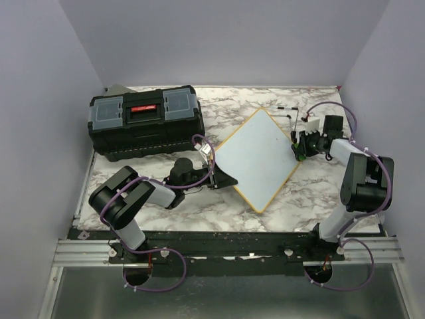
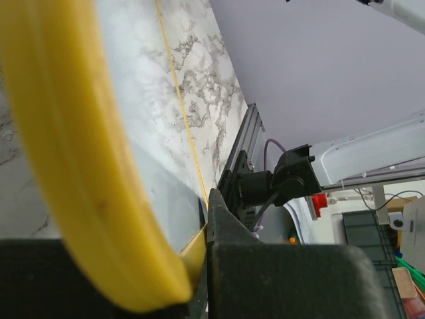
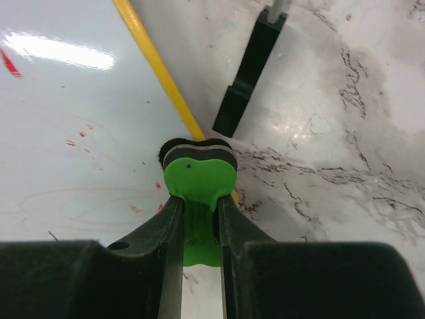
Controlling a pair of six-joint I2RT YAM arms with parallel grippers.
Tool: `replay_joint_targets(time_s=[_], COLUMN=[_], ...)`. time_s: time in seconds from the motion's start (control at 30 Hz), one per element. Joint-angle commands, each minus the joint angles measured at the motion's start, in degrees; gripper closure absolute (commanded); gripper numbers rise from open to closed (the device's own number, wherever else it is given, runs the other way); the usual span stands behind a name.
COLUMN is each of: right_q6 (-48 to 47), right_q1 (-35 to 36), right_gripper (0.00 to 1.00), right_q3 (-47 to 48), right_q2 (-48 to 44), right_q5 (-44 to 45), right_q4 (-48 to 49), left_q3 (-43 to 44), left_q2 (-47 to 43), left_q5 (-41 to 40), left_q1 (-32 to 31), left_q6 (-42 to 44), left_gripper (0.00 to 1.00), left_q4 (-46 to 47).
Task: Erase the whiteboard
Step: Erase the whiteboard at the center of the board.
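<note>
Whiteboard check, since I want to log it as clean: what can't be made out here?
- Top view: any red marks on the whiteboard are too small to see.
- Left wrist: the blurred yellow frame fills the left of the view and most of the surface is cut off.
- Right wrist: the green eraser and right tool cover part of the board.

Yellow-framed whiteboard (image 1: pixel 260 158) sits diamond-wise mid-table, bearing faint red smudges.

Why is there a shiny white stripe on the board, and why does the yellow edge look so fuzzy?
Right wrist view: the stripe is light glare on the glossy whiteboard. Left wrist view: its yellow frame is too close to the lens, so it blurs.
</note>
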Motion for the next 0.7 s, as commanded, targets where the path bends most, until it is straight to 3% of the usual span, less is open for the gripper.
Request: replay_joint_targets(time_s=[0.0, 0.23, 0.33, 0.47, 0.67], right_q6=[1.29, 9.05, 12.07, 9.44, 1.34], right_q1=[4.17, 9.32, 9.32, 5.07, -0.29], right_gripper=[0.99, 0.99, 0.99, 0.99, 0.99], right_q3=[-3.13, -6.14, -7.21, -7.29, -4.73], right_q2=[-1.04, -5.9, -6.98, -4.9, -0.78], right_q5=[-7.23, -12.06, -3.74, 0.83, -0.78], right_q4=[0.42, 4.05, 8.2, 10.2, 5.81], left_q3=[0.69, 1.11, 0.9, 0.25, 0.42], left_q2=[-0.3, -0.34, -0.58, -1.24, -1.27], left_q5=[6.89, 6.6, 6.54, 6.46, 6.69], left_q1=[-1.47, -1.42, -1.46, -1.43, -1.41], left_q6=[0.87, 1.09, 1.04, 1.48, 1.42], left_gripper=[1.0, 1.0, 1.0, 1.0, 1.0], left_q4=[10.96, 10.15, 10.14, 9.78, 10.0])
